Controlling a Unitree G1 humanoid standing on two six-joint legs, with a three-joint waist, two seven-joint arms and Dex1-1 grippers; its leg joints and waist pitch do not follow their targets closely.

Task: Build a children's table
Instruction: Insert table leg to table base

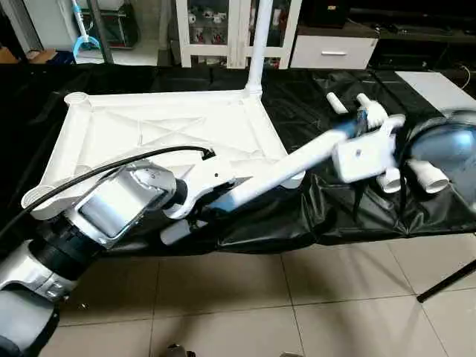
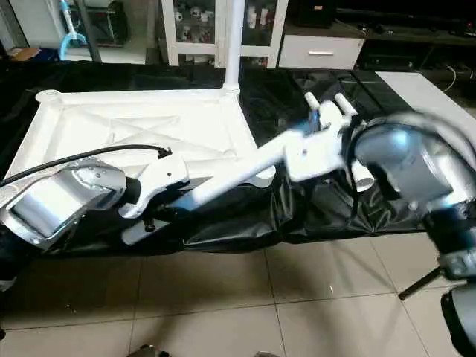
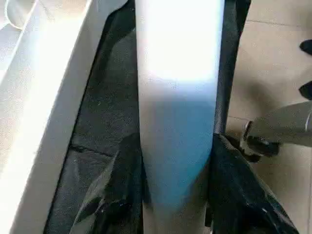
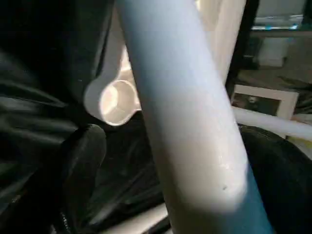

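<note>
Table top (image 1: 171,134): white, lies underside up on the black sheet (image 1: 312,111), X-ribs showing. You see one leg (image 1: 256,44) standing upright in its far corner socket; the near corner socket (image 4: 117,101) by your grippers is empty. Two more legs (image 1: 428,175) lie on the sheet, beyond the right gripper from the top.

Held leg (image 1: 297,165): a long white tube slanting across the top's near corner, one end at the left gripper (image 3: 178,204), the other at the right gripper (image 4: 161,170).

Hidden: the tube covers both grippers' fingertips in the head views, and the right arm is smeared.

Left gripper: black fingers (image 3: 122,195) pressed against both sides of the tube, clamped on it.
Right gripper: black fingers (image 4: 83,156) flank the tube; they are open, not pressing on it.
</note>
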